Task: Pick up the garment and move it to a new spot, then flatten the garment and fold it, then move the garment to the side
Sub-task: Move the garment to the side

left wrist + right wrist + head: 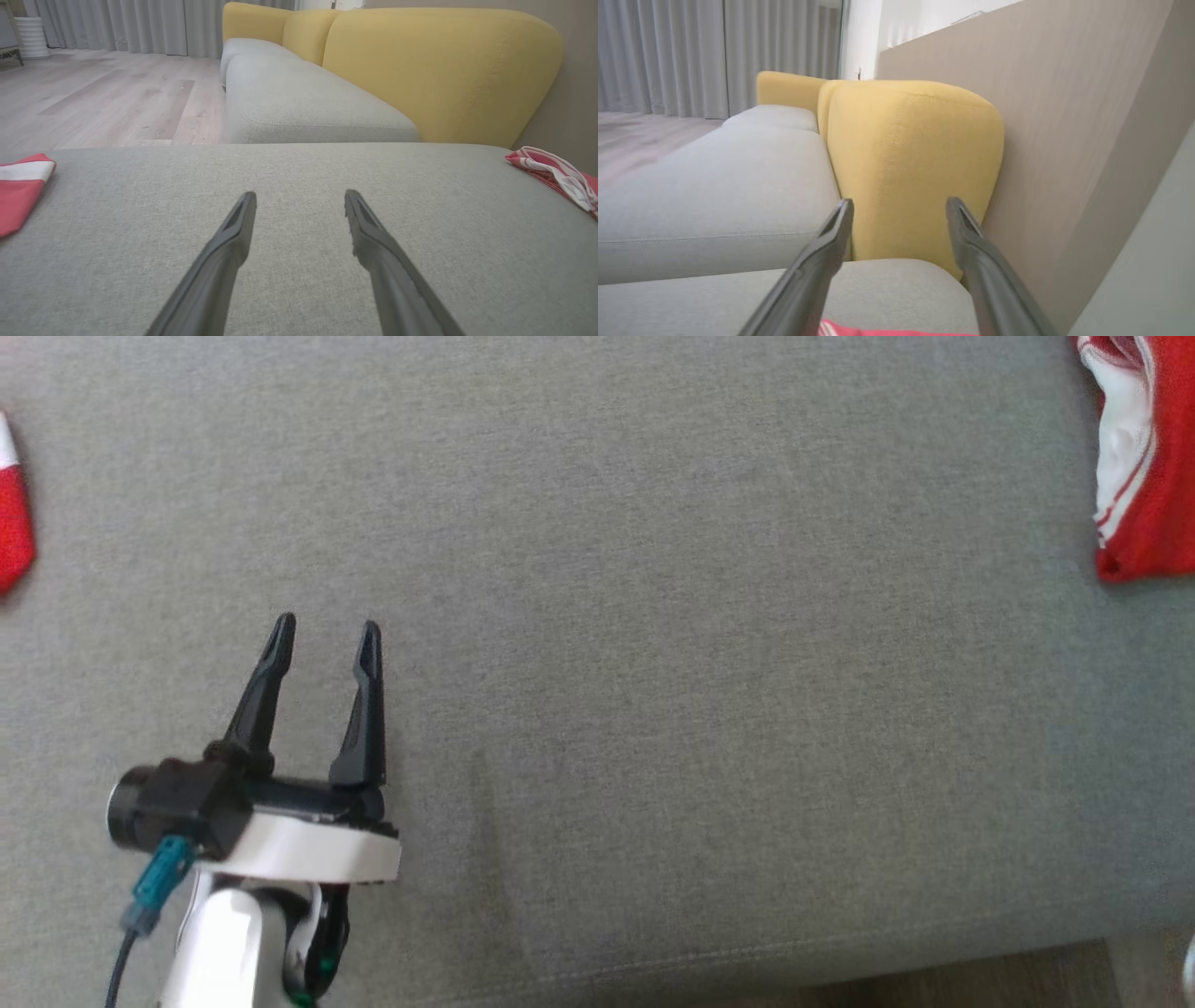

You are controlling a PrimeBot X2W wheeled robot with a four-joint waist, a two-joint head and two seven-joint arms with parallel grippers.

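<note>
Left gripper (pixel 328 627), wide and empty, hovers at 7 o'clock over the gray cushion (pixel 653 663), red garment (pixel 1153 476) at 2 o'clock, right gripper (pixel 900 203) likewise spread wide.

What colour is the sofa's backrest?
The backrest is mustard yellow, shown best in the left wrist view.

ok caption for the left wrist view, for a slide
Open left gripper over a grey cushion, red-and-white cloth at left and right, yellow backrest behind
</note>
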